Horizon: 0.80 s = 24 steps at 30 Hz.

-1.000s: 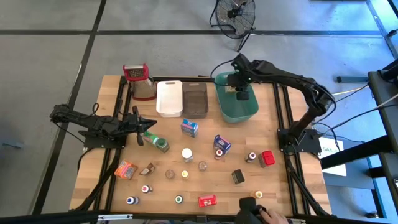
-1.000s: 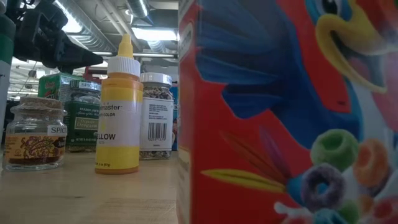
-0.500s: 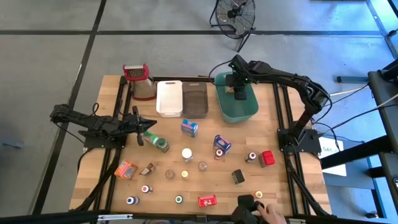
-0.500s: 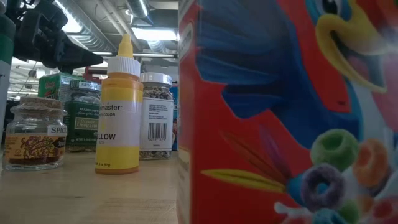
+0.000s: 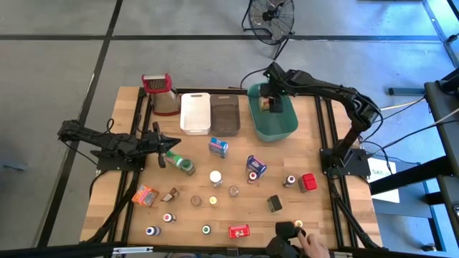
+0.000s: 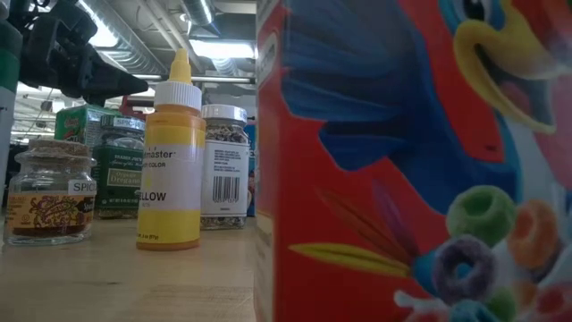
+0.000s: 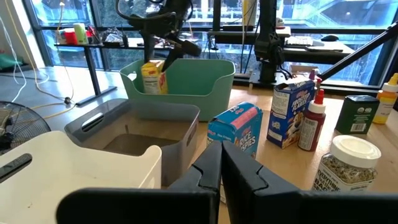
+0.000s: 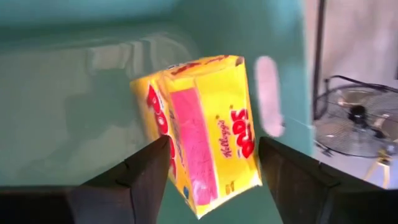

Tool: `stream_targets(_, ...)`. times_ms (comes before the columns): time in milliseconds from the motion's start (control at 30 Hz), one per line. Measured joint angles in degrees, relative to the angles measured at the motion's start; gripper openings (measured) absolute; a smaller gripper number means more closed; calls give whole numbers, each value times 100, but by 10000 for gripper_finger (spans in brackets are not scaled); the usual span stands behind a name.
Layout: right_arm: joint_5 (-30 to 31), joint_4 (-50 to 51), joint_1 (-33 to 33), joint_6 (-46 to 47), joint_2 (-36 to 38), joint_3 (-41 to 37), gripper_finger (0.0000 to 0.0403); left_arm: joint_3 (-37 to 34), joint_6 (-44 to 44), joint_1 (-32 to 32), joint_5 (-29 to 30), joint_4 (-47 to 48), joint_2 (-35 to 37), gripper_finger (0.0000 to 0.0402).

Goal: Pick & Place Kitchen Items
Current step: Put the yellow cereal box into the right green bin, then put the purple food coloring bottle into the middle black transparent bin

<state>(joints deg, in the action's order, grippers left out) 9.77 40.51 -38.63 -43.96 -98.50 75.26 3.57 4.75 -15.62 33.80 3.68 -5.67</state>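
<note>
Right gripper [image 8: 211, 171], fingers spread, is hanging over the yellow Corn Pops box [image 8: 202, 130] in the teal bin [image 5: 272, 125], upper centre; judged light, crushable cardboard, best pinched across its broad faces.

Yellow cereal box [image 8: 199, 134] with red lettering and a pink panel — inside the teal bin [image 8: 74, 81]; dark fingers [image 8: 146, 180].

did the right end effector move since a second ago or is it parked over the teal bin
Yes. In the high view the right end effector has shifted slightly toward the teal bin's far-left corner, and its jaws now stand apart, the yellow cereal box loose between them.
</note>
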Motion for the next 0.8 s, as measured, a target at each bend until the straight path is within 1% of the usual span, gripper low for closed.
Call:
stream_targets(133,65,-139,4,50,0,0,250,0,0,-2,0,6,2,4)
stream_targets(433,71,-110,14,67,26,1,250,0,46,-1,-2,142,1,4)
stream_targets(633,71,182,49,67,239,150,250,0,46,0,0,140,0,4)
stream_targets(800,70,641,166,240,535,459,250,0,66,0,-2,140,2,4)
